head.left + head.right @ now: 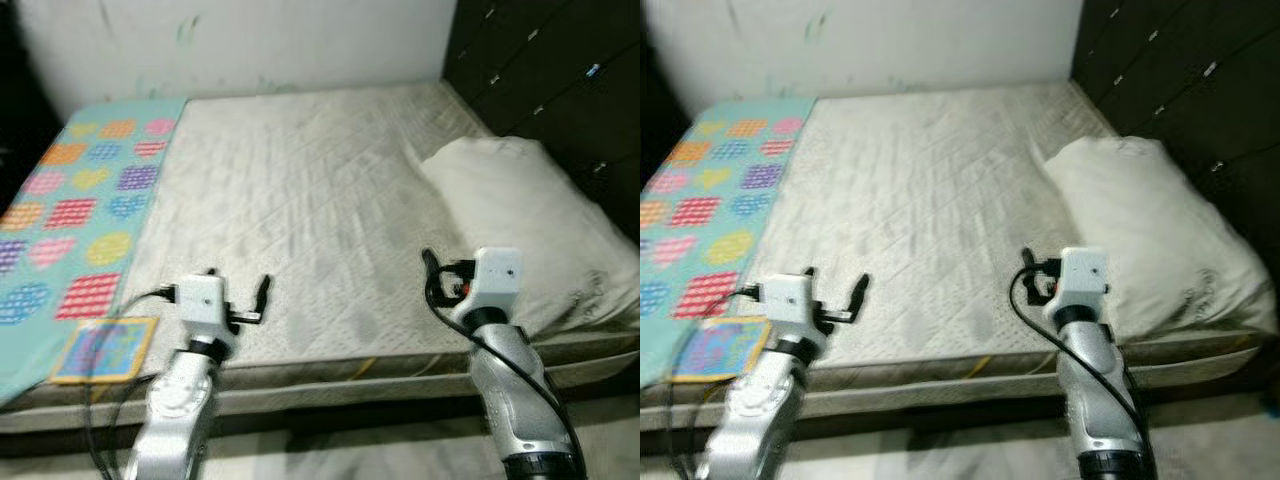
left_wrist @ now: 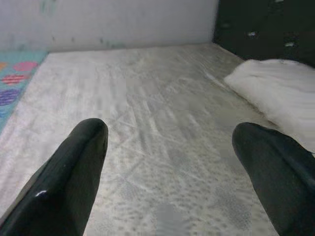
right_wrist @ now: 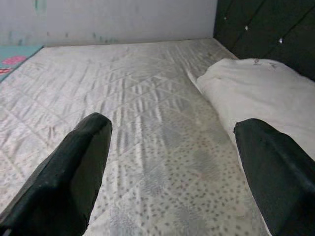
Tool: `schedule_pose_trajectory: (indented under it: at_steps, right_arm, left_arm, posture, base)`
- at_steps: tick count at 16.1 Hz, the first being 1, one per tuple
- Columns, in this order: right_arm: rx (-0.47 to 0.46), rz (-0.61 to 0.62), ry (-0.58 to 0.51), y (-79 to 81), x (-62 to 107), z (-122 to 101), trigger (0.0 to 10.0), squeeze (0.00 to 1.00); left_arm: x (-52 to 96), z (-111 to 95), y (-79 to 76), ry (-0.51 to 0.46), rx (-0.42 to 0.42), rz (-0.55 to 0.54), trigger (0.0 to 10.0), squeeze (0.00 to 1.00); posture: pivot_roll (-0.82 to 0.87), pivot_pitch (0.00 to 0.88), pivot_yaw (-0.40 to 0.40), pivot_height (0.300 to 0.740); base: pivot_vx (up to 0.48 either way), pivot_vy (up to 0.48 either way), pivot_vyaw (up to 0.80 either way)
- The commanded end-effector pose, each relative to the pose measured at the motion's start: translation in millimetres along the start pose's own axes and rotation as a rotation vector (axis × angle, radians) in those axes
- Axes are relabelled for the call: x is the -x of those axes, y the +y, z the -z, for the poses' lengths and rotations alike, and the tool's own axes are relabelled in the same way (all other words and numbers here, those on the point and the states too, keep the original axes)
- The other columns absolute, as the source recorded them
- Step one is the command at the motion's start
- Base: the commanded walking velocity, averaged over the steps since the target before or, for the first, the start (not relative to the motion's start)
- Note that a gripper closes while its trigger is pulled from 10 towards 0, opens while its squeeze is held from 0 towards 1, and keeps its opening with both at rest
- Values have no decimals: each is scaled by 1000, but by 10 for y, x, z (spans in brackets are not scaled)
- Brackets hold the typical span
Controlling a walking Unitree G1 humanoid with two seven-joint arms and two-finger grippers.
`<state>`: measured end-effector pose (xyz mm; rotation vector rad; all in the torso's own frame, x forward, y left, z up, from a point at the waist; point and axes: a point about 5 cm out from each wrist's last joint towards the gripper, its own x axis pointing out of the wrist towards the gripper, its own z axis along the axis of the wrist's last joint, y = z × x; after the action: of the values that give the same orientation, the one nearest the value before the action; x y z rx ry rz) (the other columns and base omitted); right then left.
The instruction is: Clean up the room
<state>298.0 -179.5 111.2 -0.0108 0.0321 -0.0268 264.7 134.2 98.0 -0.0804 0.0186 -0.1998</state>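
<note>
The bare mattress [image 1: 300, 220] takes up most of the scene, looking untouched, so tidying seems barely begun. A patterned blanket [image 1: 80, 220] lies along its left side, and a white pillow [image 1: 530, 220] lies askew on the right, near the dark headboard [image 1: 560, 80]. At the near edge, the left gripper [image 1: 240, 295] and right gripper [image 1: 445, 275] hover with fingers spread apart, holding nothing.
</note>
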Motion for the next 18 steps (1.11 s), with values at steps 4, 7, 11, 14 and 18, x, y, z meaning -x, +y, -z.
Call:
schedule_pose_trajectory:
  at_steps: [4, 7, 11, 14, 18]
  right_arm:
    - [5, -11, -14, 11, -24, -43, 10000, 0]
    - [6, -14, -14, 14, -28, -44, 10000, 0]
    - [7, -15, -12, 13, -22, -40, 10000, 0]
    - [3, -20, -10, 21, -21, -35, 10000, 0]
    - [1, -27, -10, 35, -26, -37, 10000, 0]
  left_arm:
    - [5, -30, 13, -13, 0, 11, 10000, 0]
    - [1, -31, 5, -14, 4, 19, 10000, 0]
    - [-2, -35, 1, -16, 7, 26, 10000, 0]
    - [4, -34, 0, -17, 8, 26, 10000, 0]
    - [6, -36, 4, -18, 7, 26, 10000, 0]
  posture:
    - [-150, 62, 53, 740]
    - [-153, 61, 54, 740]
    - [-153, 61, 54, 740]
    - [-152, 62, 55, 740]
    - [-150, 63, 57, 740]
  base:
    - [0, 0, 0]
    - [0, 0, 0]
    - [128, 0, 0]
    - [280, 0, 0]
    - [295, 0, 0]
